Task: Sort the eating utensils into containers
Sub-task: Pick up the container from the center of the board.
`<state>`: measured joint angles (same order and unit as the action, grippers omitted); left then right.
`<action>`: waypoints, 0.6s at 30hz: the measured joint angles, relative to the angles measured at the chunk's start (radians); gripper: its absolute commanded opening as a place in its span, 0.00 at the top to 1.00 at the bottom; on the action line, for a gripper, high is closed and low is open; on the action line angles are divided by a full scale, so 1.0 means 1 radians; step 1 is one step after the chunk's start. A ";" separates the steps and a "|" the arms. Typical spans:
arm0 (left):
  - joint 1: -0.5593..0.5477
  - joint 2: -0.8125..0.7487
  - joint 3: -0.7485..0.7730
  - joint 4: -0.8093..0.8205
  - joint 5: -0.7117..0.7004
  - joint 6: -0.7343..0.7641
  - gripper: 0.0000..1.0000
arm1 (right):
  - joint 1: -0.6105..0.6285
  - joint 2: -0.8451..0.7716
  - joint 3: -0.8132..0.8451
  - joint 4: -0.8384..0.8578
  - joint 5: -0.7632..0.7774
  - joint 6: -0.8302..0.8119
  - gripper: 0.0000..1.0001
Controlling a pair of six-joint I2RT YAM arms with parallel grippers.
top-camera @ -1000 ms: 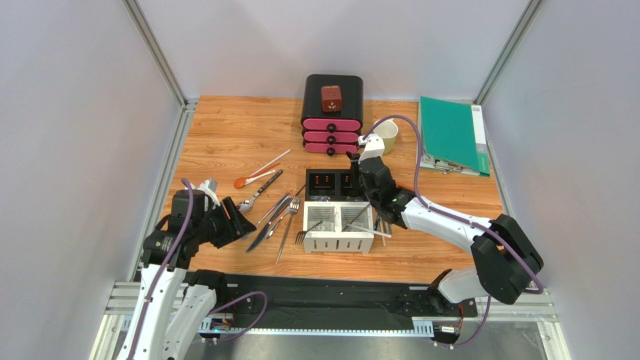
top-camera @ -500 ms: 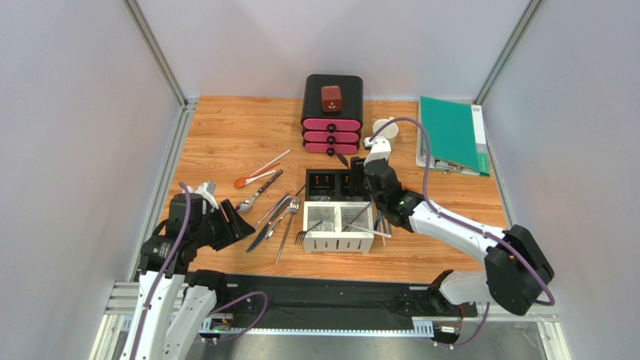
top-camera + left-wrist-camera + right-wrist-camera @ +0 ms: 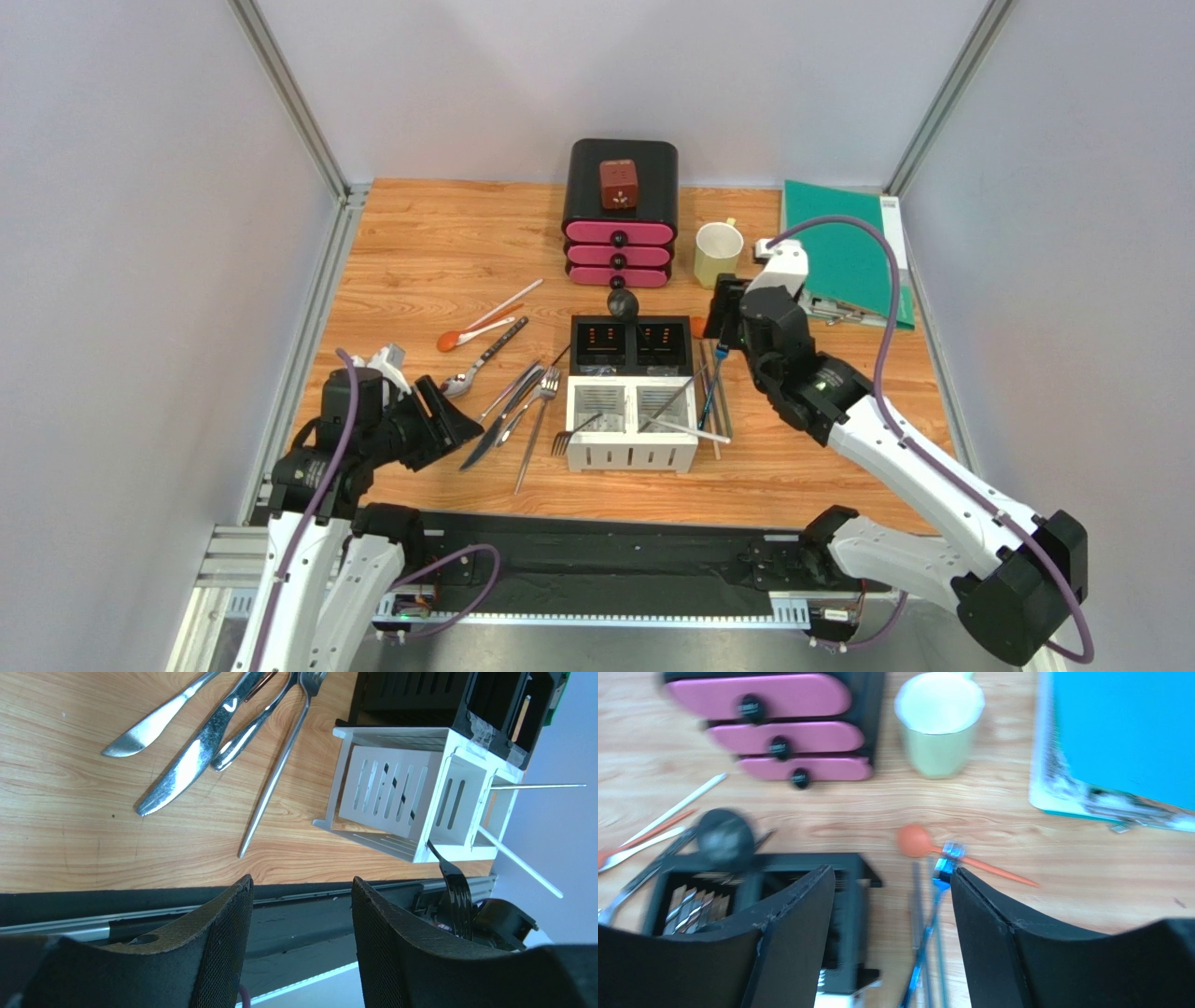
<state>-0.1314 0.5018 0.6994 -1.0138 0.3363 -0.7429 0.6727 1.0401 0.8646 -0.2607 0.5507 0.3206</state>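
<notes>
The caddy stands mid-table, two black compartments behind two white ones. A black spoon sticks up from the black part; it also shows in the right wrist view. Silver knives, a fork and a spoon lie left of the caddy, with an orange spoon beyond. My left gripper is open and empty beside them. My right gripper is open and empty over thin chopsticks and another orange spoon, right of the caddy.
A black-and-pink drawer box and a pale green mug stand behind the caddy. A green folder lies at the back right. In the left wrist view the knives and white compartments lie near the table's front edge.
My right gripper has pulled away from above the black compartments to the right and back. The black spoon now shows standing in the caddy. The left arm has barely shifted.
</notes>
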 measured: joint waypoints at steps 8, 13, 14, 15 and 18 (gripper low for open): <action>0.000 -0.010 -0.015 0.034 0.004 -0.033 0.40 | -0.251 0.100 0.028 -0.199 -0.051 0.078 0.38; 0.000 0.010 -0.019 0.050 0.004 -0.038 0.40 | -0.365 0.254 0.073 -0.275 -0.176 0.080 0.41; 0.000 0.018 -0.019 0.055 0.005 -0.038 0.40 | -0.375 0.285 0.090 -0.283 -0.192 0.073 0.41; 0.000 0.026 -0.019 0.060 0.004 -0.038 0.40 | -0.380 0.310 0.107 -0.290 -0.203 0.065 0.41; 0.000 0.056 -0.019 0.077 0.004 -0.038 0.40 | -0.381 0.395 0.187 -0.307 -0.236 0.038 0.40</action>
<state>-0.1314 0.5583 0.6804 -0.9371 0.3401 -0.7807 0.2920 1.4349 1.0519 -0.5674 0.3149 0.3584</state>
